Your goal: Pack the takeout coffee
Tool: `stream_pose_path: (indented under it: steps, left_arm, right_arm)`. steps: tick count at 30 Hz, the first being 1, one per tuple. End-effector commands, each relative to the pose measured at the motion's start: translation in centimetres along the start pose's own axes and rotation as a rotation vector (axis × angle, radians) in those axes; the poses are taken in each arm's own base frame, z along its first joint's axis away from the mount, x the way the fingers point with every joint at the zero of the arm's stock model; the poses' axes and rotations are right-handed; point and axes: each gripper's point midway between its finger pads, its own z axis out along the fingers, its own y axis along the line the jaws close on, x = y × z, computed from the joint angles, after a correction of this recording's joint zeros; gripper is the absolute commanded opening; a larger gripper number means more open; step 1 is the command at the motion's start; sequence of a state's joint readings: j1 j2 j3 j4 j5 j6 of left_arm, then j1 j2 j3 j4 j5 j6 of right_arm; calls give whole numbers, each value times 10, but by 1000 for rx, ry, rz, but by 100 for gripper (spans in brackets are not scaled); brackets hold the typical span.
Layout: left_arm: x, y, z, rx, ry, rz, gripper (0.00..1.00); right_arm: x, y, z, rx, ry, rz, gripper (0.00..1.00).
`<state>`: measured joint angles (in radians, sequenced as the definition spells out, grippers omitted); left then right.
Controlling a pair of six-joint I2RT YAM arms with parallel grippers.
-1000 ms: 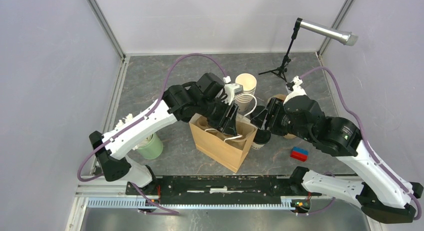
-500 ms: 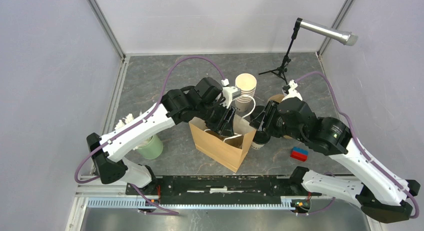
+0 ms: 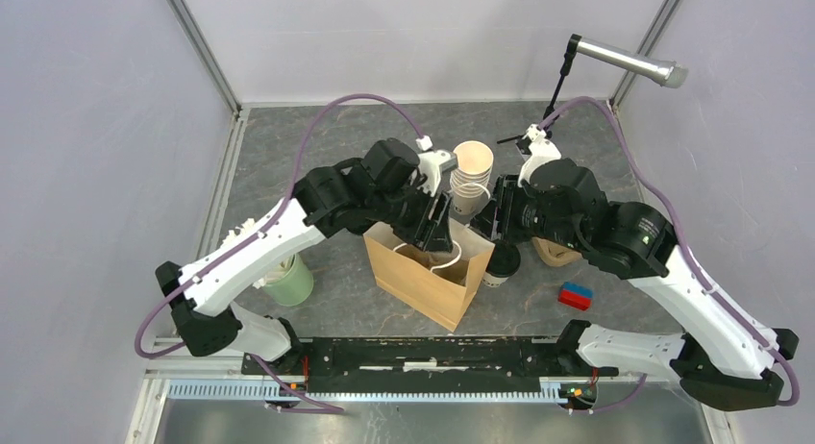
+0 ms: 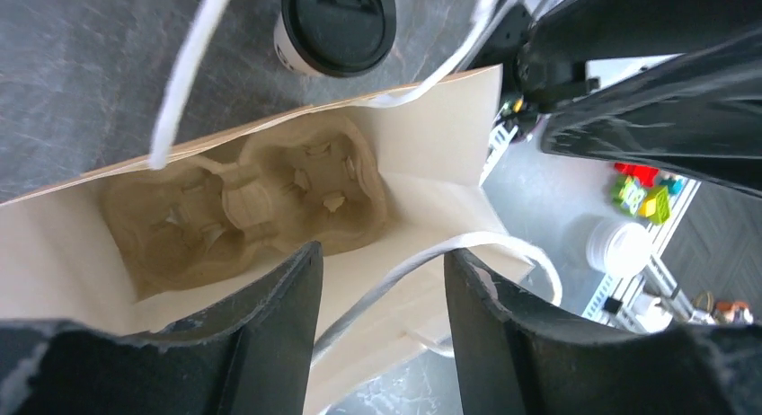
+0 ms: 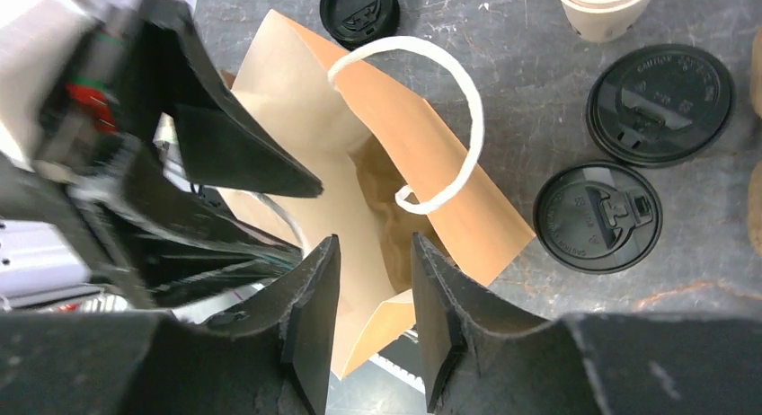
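A takeout coffee cup (image 3: 502, 261), cream with a black lid, stands on the floor against the right side of the open brown paper bag (image 3: 428, 276). The left wrist view shows the cup (image 4: 337, 24) beyond the bag's rim, and a moulded cup carrier (image 4: 243, 199) with hollow wells at the bag's bottom. My left gripper (image 4: 382, 253) hangs open over the bag mouth, a white handle cord (image 4: 404, 271) running loosely between its fingers. My right gripper (image 5: 374, 244) is open with a narrower gap. It hovers above the bag's (image 5: 386, 190) right edge with nothing between its fingers.
A stack of lidless cream cups (image 3: 471, 170) stands behind the bag. Loose black lids (image 5: 660, 92) lie to its right. A green cup (image 3: 288, 281) is at the left, a red and blue block (image 3: 577, 295) at the right, and a microphone stand (image 3: 548, 117) at the back.
Both arms have moved only slightly and are still at the bag mouth. The right gripper's gap has narrowed and it has moved off the lidded cup, which now shows more fully.
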<state>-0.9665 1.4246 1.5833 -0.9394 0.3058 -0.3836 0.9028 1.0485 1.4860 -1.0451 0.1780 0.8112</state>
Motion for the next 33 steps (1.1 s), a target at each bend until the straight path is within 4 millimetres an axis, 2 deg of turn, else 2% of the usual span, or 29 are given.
stream_pose_path:
  steps: [1,6,11,13,17,22,27,31,33]
  left_arm:
    - [-38,-10,-58,-74,-201,-30,60]
    - [-40,21,-88,-286,-244,-88,63]
    - [-34,50,-102,-431,-258,-166,64]
    - [-31,64,-105,-486,-240,-192,63]
    - [-22,86,-97,-560,-184,-194,65]
    - [-17,103,-85,-607,-137,-202,67]
    - [-19,125,-82,-678,-120,-195,67]
    - [-19,132,-69,-668,-95,-178,66]
    - [-14,136,-58,-657,-56,-183,61]
  right_arm:
    - [-10,12,-7,-81,-26,-160,39]
    - [-2,25,3,-138,15,-181,37]
    - [1,40,11,-180,46,-208,36]
    - [1,40,11,-165,64,-210,38]
    - [3,37,3,-114,101,-151,48]
    - [-2,45,-15,-117,125,-64,59]
    - [11,30,-23,-52,177,-18,69]
    - [18,22,-22,-43,164,30,69]
    - [23,17,-19,-28,170,36,68]
